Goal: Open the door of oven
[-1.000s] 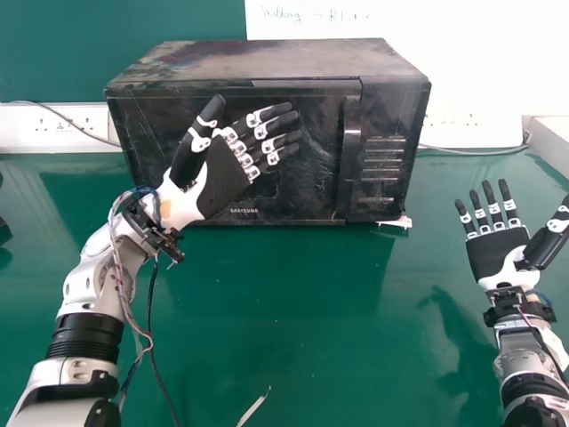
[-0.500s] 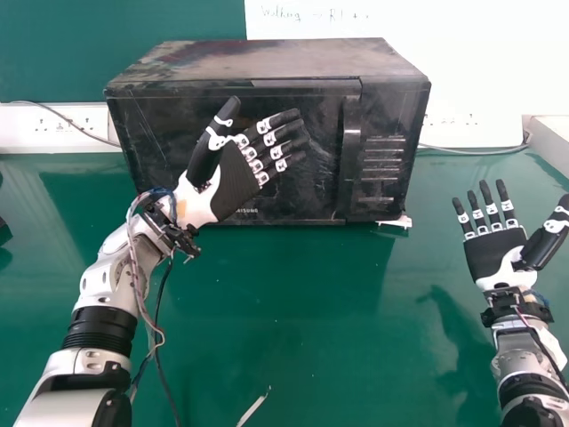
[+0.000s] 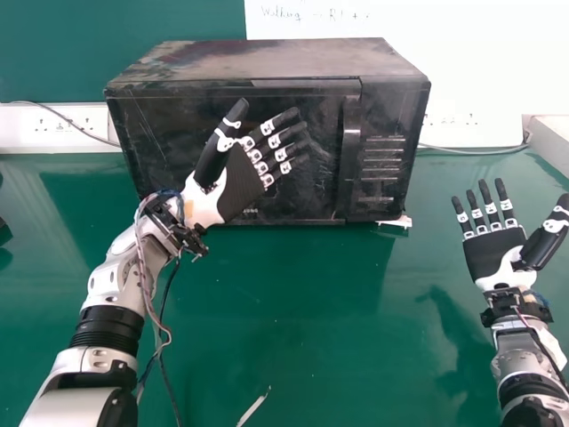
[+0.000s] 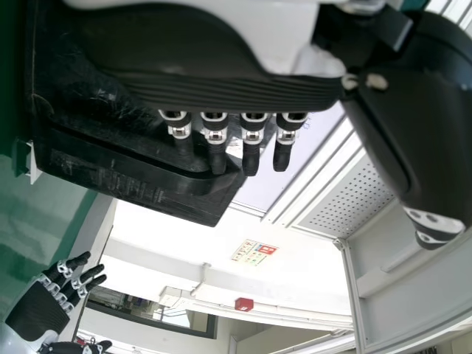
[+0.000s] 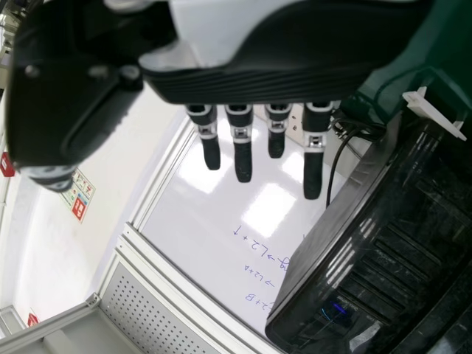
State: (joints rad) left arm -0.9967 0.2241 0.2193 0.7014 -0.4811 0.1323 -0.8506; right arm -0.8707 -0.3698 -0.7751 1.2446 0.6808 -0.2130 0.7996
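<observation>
The black oven (image 3: 267, 64) stands at the back of the table with its door (image 3: 142, 133) closed; the upright door handle (image 3: 349, 147) is on the door's right side. My left hand (image 3: 238, 184) is in front of the door, its straight fingers pointing toward the handle and ending left of it; contact with the door cannot be told. In the left wrist view the left hand (image 4: 221, 81) has its fingers near the oven front (image 4: 110, 147). Palm up, my right hand (image 3: 496, 249) is open to the right of the oven, and in the right wrist view the right hand (image 5: 258, 81) has straight fingers.
Behind the oven are wall sockets (image 3: 55, 126) on a white strip, with cables at both sides. A white ledge (image 3: 553, 138) stands at the right edge. A thin white strip (image 3: 252, 408) lies on the green table (image 3: 302, 311) near its front.
My left hand and forearm have moved to the right along the oven front, the hand staying open. The right hand has shifted only slightly. The oven door has not moved.
</observation>
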